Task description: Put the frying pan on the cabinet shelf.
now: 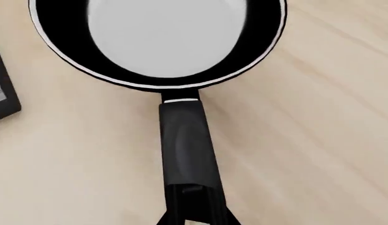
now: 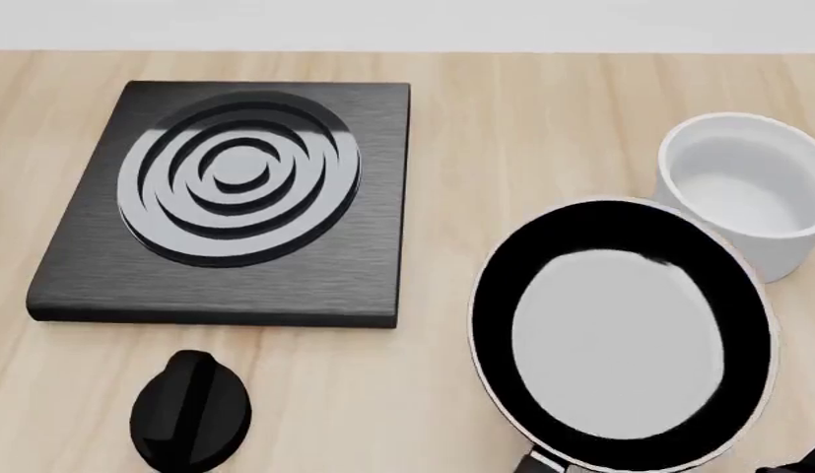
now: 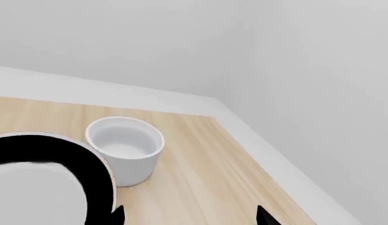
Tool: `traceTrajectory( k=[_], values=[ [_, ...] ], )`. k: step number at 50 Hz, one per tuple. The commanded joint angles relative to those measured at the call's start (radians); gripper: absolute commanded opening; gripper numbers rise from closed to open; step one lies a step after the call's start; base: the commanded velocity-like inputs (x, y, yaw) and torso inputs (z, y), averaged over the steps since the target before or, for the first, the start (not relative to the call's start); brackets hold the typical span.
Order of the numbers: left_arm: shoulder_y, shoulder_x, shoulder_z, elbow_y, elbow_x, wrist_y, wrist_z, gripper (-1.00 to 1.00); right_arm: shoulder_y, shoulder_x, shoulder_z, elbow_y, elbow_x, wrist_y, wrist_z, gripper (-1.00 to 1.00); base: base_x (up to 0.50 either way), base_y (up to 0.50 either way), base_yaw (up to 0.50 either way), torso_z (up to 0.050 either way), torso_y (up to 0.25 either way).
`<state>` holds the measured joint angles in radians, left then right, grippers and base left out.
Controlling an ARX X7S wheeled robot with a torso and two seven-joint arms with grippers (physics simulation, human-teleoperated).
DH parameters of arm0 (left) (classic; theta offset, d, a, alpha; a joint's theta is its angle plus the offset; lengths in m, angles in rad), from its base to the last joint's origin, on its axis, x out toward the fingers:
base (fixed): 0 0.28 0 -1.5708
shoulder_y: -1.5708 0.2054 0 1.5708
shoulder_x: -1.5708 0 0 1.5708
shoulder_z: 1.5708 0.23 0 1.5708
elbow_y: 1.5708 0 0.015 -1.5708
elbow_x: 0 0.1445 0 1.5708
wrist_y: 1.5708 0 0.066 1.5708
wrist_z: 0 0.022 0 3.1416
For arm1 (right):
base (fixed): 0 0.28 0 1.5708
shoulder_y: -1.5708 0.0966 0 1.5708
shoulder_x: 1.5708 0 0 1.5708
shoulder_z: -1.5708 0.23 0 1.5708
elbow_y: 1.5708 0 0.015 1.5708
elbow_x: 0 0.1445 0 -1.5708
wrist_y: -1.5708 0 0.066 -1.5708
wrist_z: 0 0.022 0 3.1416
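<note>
The frying pan (image 2: 624, 340) is sitting upright at about four o'clock in the head view, round and black with a thin silver rim and a glossy pale inside, its slim black handle (image 1: 186, 140) pointing toward six o'clock.

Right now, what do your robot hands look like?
Only small bits show. The right gripper has two black, pointed fingertips. The left gripper shows plain black fingers at the picture's edge. No cables, markings or arm parts can be seen.
</note>
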<state>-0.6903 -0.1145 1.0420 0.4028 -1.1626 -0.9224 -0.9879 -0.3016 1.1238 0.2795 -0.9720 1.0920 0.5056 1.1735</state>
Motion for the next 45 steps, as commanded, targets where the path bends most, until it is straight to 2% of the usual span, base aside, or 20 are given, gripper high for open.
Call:
traceTrajectory(
  k=[1, 17, 31, 37, 41, 45],
  values=[
    [-0.064, -0.008, -0.111, 0.052, -0.016, 0.017, -0.062, -1.00, 0.003, -0.019, 0.020, 0.007, -0.017, -0.002, -0.020, 1.00, 0.00, 0.00, 0.00, 0.000, 0.000],
    [-0.079, -0.075, -0.209, 0.097, -0.072, 0.053, -0.105, -1.00, 0.014, -0.025, 0.002, 0.007, -0.029, -0.008, -0.030, 1.00, 0.00, 0.00, 0.00, 0.000, 0.002],
    [-0.169, -0.142, -0.382, 0.153, -0.237, 0.080, -0.192, -1.00, 0.090, -0.043, -0.087, 0.015, -0.068, -0.026, -0.083, 1.00, 0.00, 0.00, 0.00, 0.000, 0.001],
    [-0.226, -0.196, -0.464, 0.154, -0.343, 0.087, -0.219, -1.00, 0.124, -0.049, -0.127, 0.017, -0.084, -0.027, -0.104, 1.00, 0.00, 0.00, 0.00, 0.000, 0.003],
    [-0.324, -0.248, -0.523, 0.148, -0.451, 0.071, -0.268, -1.00, 0.132, -0.056, -0.136, 0.017, -0.094, -0.039, -0.121, 1.00, 0.00, 0.00, 0.00, 0.000, 0.000],
    [-0.355, -0.284, -0.547, 0.114, -0.508, 0.065, -0.289, -1.00, 0.157, -0.057, -0.158, 0.015, -0.097, -0.034, -0.126, 1.00, 0.00, 0.00, 0.00, 0.000, 0.003]
  ],
)
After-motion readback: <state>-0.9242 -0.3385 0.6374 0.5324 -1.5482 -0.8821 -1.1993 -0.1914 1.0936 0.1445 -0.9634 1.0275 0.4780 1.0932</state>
